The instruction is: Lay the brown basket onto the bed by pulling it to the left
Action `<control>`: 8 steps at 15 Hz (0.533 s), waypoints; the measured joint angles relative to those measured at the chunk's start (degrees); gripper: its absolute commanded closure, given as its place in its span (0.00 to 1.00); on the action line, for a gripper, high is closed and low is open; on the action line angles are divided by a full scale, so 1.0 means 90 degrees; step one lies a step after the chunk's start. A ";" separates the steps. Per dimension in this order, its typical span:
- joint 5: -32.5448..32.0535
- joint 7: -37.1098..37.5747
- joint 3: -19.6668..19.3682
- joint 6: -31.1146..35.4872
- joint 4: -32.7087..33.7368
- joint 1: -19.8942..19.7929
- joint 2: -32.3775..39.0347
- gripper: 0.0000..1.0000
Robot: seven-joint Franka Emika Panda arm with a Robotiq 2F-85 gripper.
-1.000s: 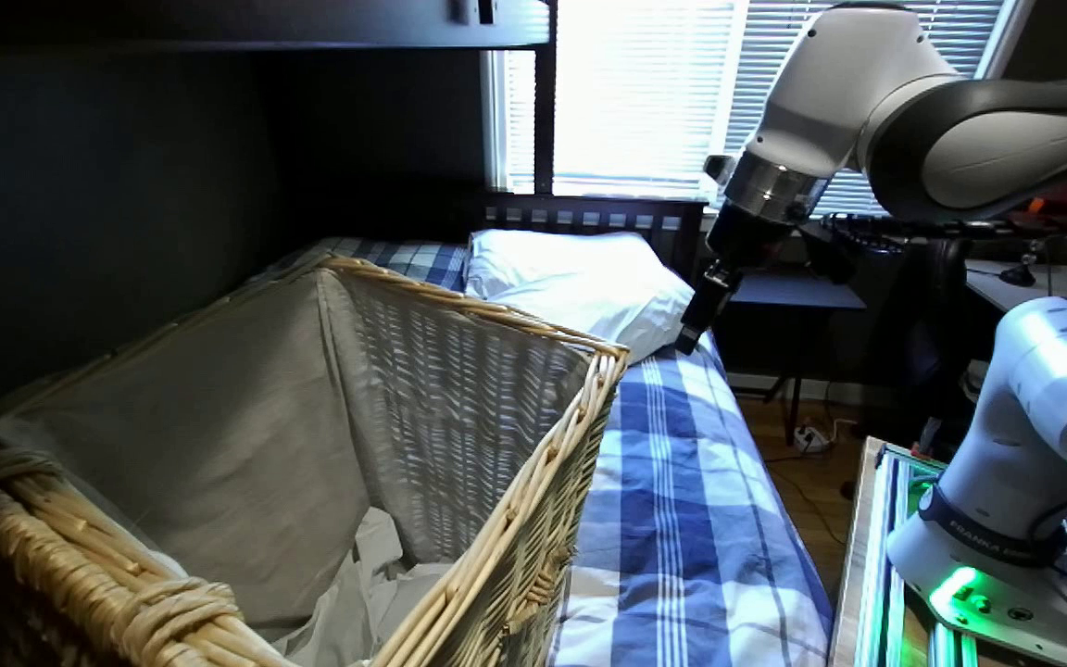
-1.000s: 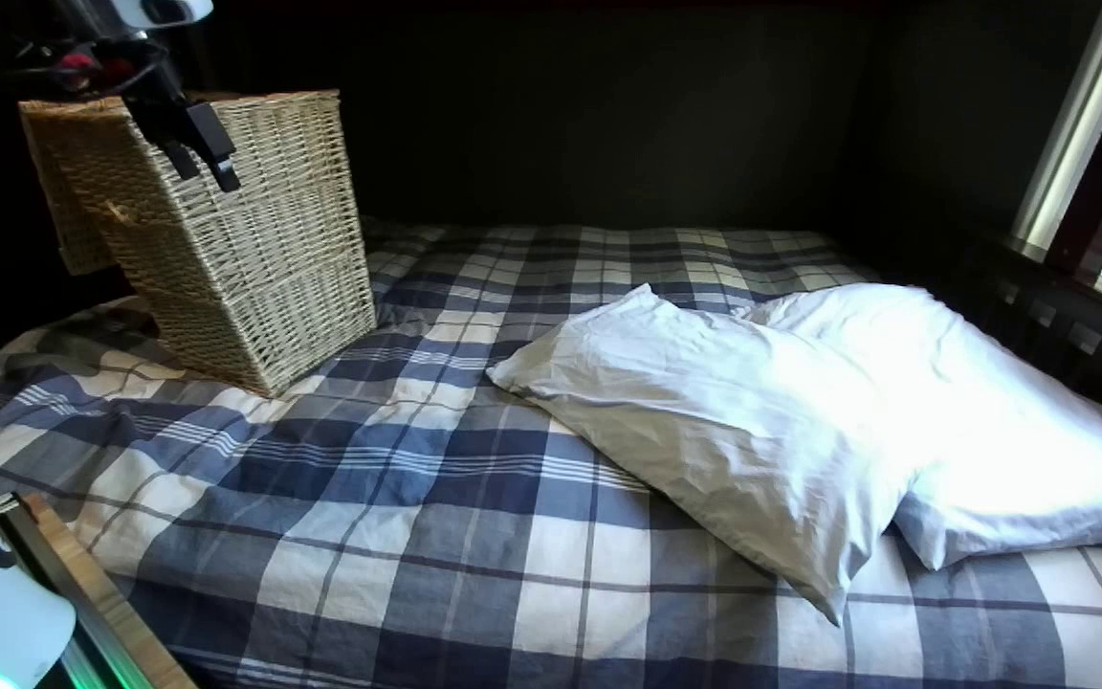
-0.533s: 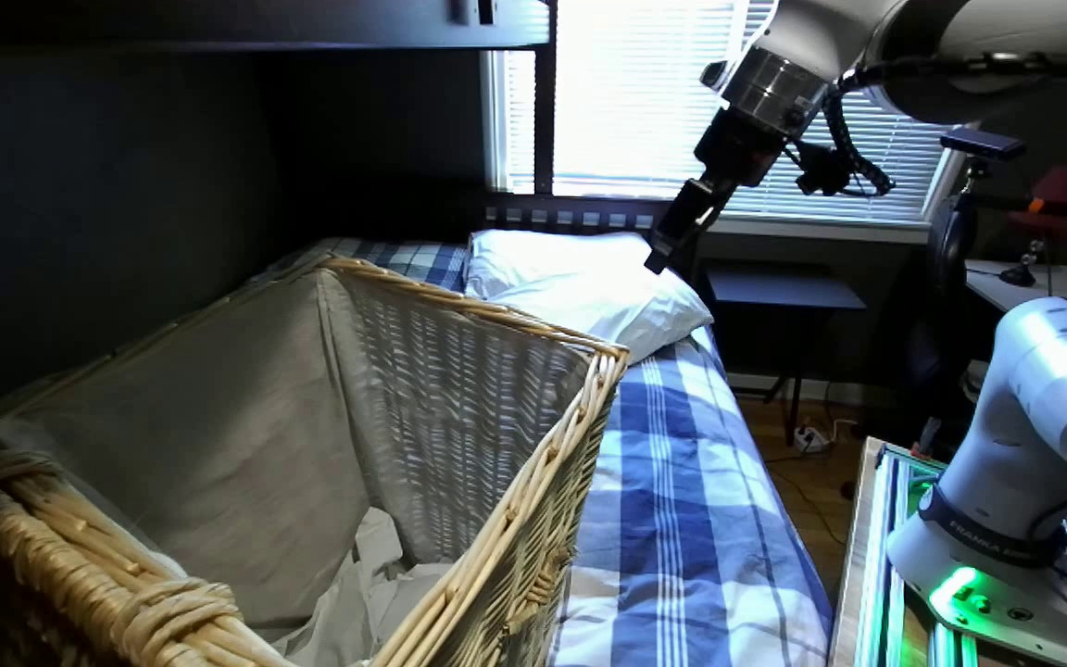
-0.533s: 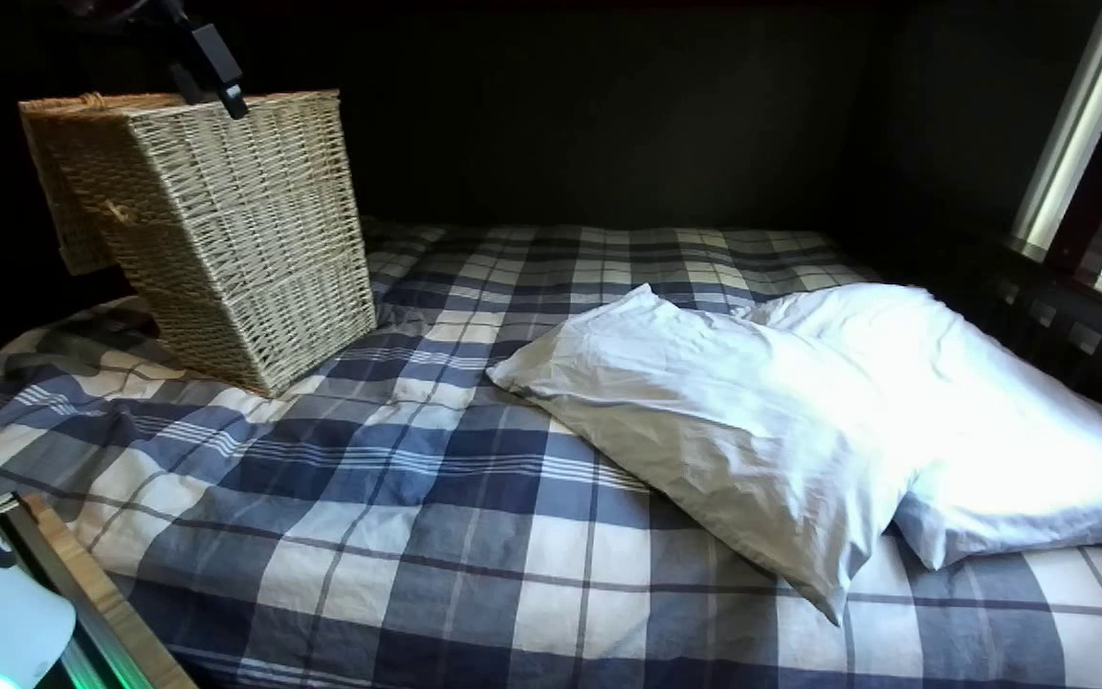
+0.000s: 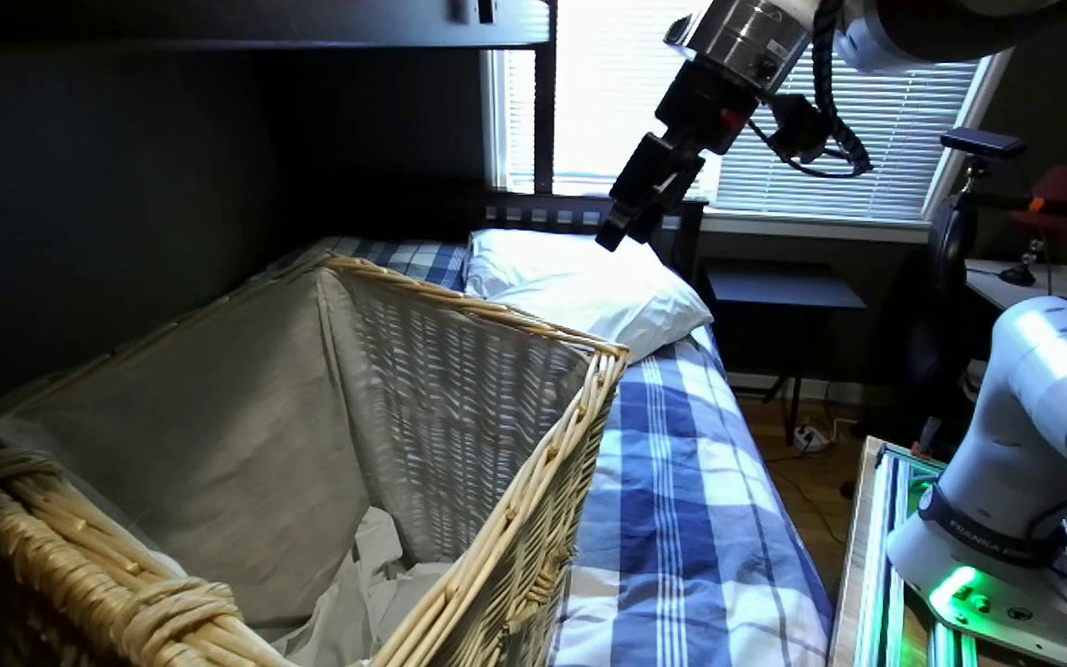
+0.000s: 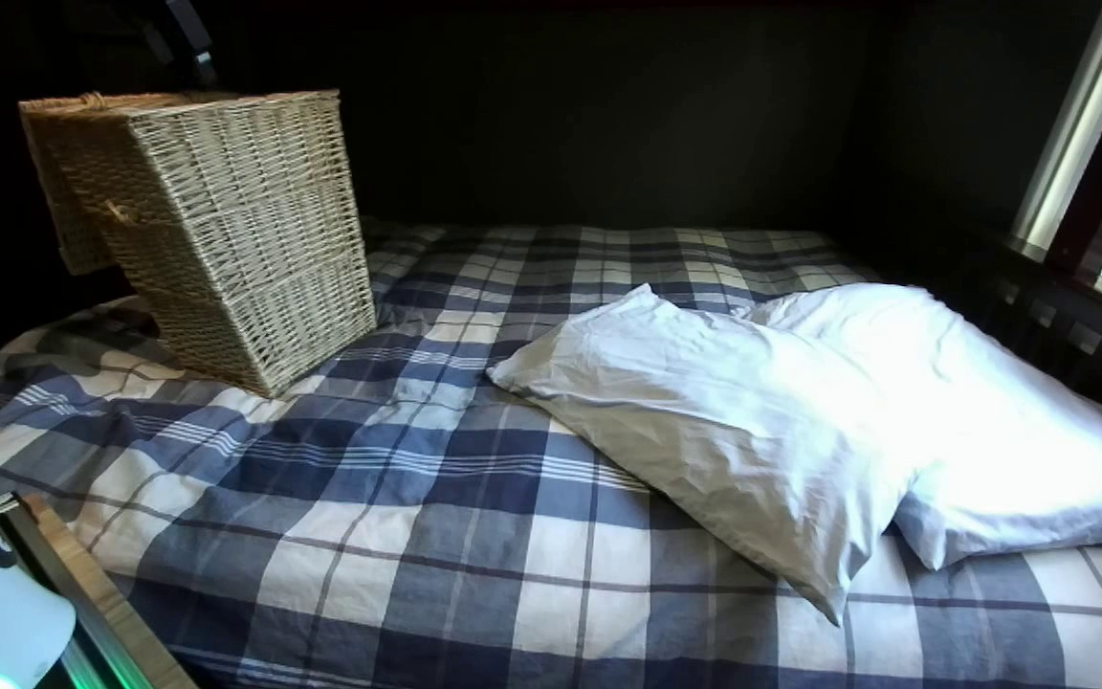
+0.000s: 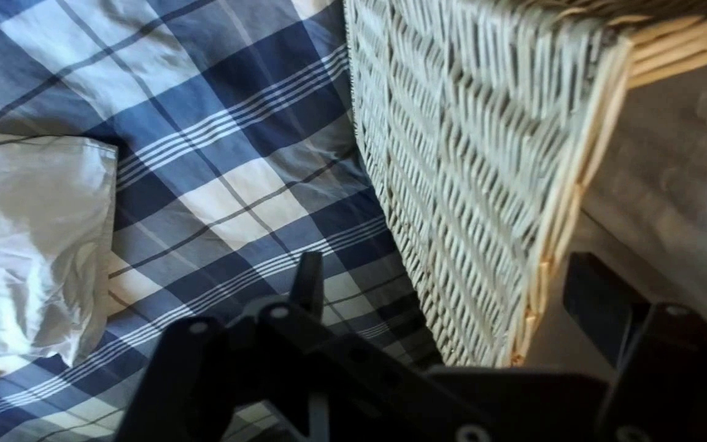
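The brown basket stands upright on the plaid bed, with its grey lining visible inside. In an exterior view its woven sides narrow toward the base on the bed cover. My gripper is open and empty above the basket's rim level; it also shows at the top in an exterior view. In the wrist view the spread fingers appear on either side of the basket's rim, one over the bed cover, one over the lined inside. I cannot tell how far above the rim they are.
White pillows lie toward the headboard; a pillow corner shows in the wrist view. A dark upper bunk edge overhangs the bed. The robot base stands on a wooden-edged stand beside the bed. A dark small table is near the window.
My gripper has risen from beside the basket's wall to above its rim and moved over toward the basket. It stays open. The basket and pillows have not moved.
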 measured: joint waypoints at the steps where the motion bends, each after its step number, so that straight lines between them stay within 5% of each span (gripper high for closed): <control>1: 0.0000 0.0238 0.0161 0.0000 0.0175 0.0000 0.0166 0.00; 8: -0.0130 0.1404 0.0775 0.0196 0.0979 -0.0061 0.1164 0.00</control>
